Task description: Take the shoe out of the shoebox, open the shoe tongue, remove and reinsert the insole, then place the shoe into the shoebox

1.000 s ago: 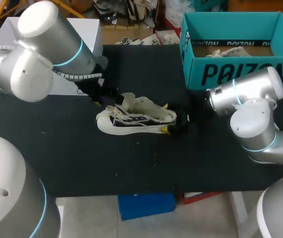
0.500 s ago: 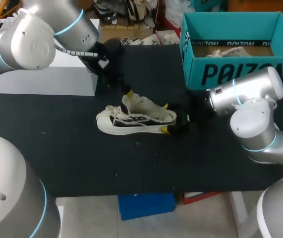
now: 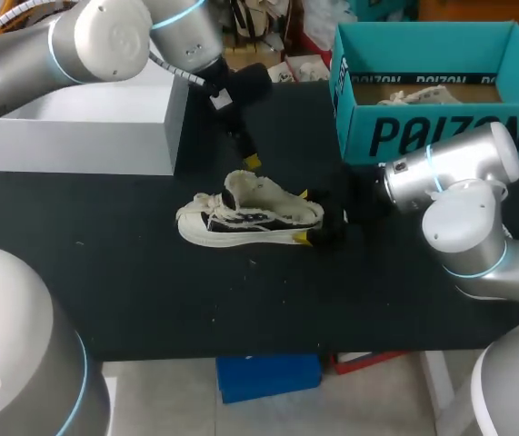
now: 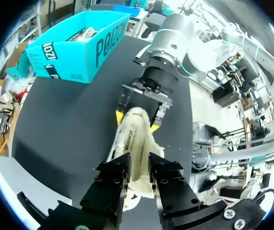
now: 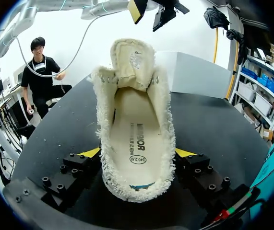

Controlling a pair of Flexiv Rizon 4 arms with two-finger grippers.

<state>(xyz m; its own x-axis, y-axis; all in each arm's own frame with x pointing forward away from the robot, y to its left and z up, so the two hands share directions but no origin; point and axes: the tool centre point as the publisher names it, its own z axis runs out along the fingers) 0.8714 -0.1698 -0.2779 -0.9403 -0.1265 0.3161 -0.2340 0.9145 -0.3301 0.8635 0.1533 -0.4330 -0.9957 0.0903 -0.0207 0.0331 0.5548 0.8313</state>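
A cream, frayed-edge shoe (image 3: 250,218) stands on its sole on the black table (image 3: 150,291), toe pointing left. Its tongue (image 5: 131,56) is pulled up, and the insole (image 5: 137,139) lies flat inside. My right gripper (image 3: 305,216) is shut on the heel, one yellow tip (image 5: 89,152) against each side. My left gripper (image 3: 251,162) hangs just above and behind the tongue, touching nothing. In its own wrist view its fingers (image 4: 113,184) stand close together with a narrow gap, and the shoe (image 4: 134,143) lies below them. The teal shoebox (image 3: 432,136) stands at the back right.
A white box (image 3: 86,136) stands at the back left, close behind my left arm. Inside the shoebox lies another pale shoe (image 3: 423,91). Bare black table stretches in front of the shoe up to the near edge.
My left arm has swung from the shoe's left side up and rightward to above the tongue, and its fingers have drawn closer together. The shoe and right gripper have not moved.
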